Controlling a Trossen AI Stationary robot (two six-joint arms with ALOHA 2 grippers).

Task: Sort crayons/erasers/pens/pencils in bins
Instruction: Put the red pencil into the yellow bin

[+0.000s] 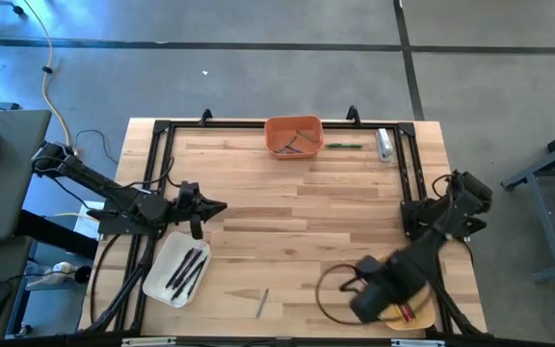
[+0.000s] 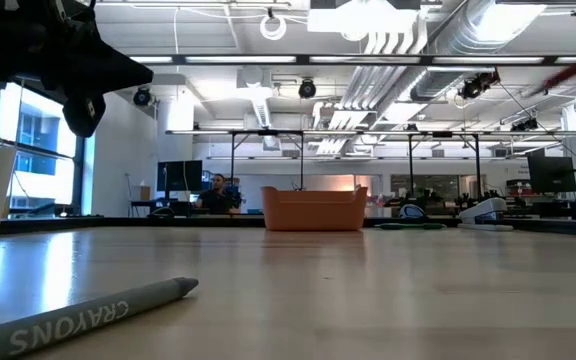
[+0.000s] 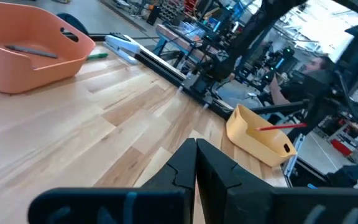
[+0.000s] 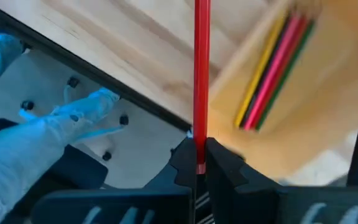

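Note:
My right gripper (image 4: 200, 163) is shut on a red stick (image 4: 201, 68) at the table's near right corner, over the tan-yellow bin (image 1: 420, 318), which holds yellow, pink and green sticks (image 4: 272, 74). My left gripper (image 1: 212, 205) is shut on nothing and hovers just beyond the white bin (image 1: 176, 272). Black sticks (image 1: 189, 267) lie in that bin. The orange bin (image 1: 294, 135) stands at the far edge with sticks inside. A grey crayon (image 1: 263, 302) lies flat on the table near the near edge, and a green pen (image 1: 345, 145) lies beside the orange bin. My right gripper pinches the red stick between its two fingers close to one end (image 4: 201, 152). The stick runs out sideways from the fingertips, across the fingers. It is lifted clear and hangs above the tan-yellow bin (image 3: 260, 134), nearly level in the left wrist view (image 3: 281, 126).
A stubby clear-and-white tube (image 1: 384, 145) lies at the far right by the black frame rail (image 1: 408, 164). Cables (image 1: 335, 289) loop on the table beside the right arm. Bare wood lies in the table's middle (image 1: 297, 222). A person (image 2: 218, 190) sits in the room beyond.

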